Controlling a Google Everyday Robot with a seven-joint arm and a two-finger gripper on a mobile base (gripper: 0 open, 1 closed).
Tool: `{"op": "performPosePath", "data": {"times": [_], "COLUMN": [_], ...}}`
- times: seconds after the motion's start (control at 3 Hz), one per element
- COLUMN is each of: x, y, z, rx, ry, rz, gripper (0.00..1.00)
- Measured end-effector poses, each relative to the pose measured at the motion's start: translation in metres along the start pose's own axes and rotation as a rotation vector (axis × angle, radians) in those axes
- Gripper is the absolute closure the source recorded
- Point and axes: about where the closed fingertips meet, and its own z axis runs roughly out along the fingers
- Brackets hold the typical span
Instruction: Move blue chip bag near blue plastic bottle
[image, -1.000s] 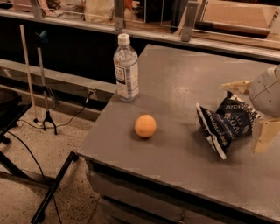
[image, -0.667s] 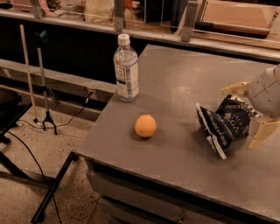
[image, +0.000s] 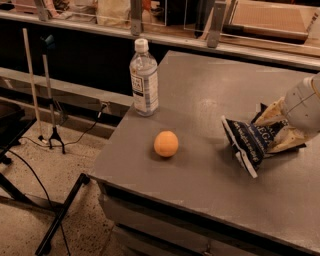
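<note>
The blue chip bag (image: 248, 141) lies on the right side of the grey table (image: 200, 85), a dark navy foil bag with white lettering and a white edge. My gripper (image: 279, 129) comes in from the right edge, and its beige fingers (image: 272, 114) are closing on the bag's right end. The blue plastic bottle (image: 144, 80) stands upright near the table's left edge, clear with a white cap and a white and blue label. It is well to the left of the bag.
An orange ball (image: 166, 144) sits on the table between the bottle and the bag, near the front left. A shelf with boxes (image: 260, 20) runs along the back. A stand and cables (image: 50, 120) are on the floor at the left.
The gripper's lower finger has moved in against the bag, closing on it. The bag, ball and bottle stay where they were.
</note>
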Motion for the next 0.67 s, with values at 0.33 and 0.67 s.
{"op": "performPosePath", "data": {"times": [0.33,0.67], "x": [-0.001,-0.002], "y": [-0.0001,-0.0002], "z": [0.0005,0.0011], "rx": [-0.001,-0.001], "ry": [0.0,-0.001], "rz": [-0.002,-0.004], "gripper": [0.86,1.0]}}
